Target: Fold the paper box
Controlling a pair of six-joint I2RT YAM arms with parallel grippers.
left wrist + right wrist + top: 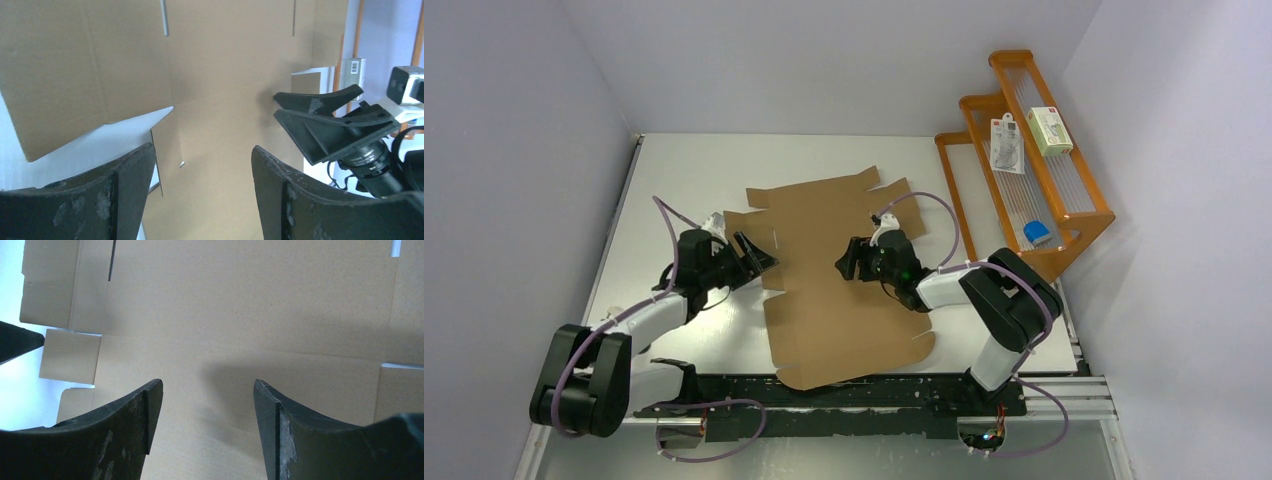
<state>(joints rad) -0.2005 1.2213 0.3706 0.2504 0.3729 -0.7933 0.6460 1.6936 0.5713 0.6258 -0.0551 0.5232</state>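
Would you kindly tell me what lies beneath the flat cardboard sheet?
The paper box lies flat on the white table; whatever it covers is hidden.

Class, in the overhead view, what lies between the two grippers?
Only a bare stretch of the flat paper box lies between the left gripper and the right gripper, as the top view shows.

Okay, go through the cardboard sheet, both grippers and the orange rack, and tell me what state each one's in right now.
paper box: unfolded, lying flat.
left gripper: open, empty, at the box's left edge.
right gripper: open, empty, over the box's middle.
orange rack: upright, with white packages on its shelves.
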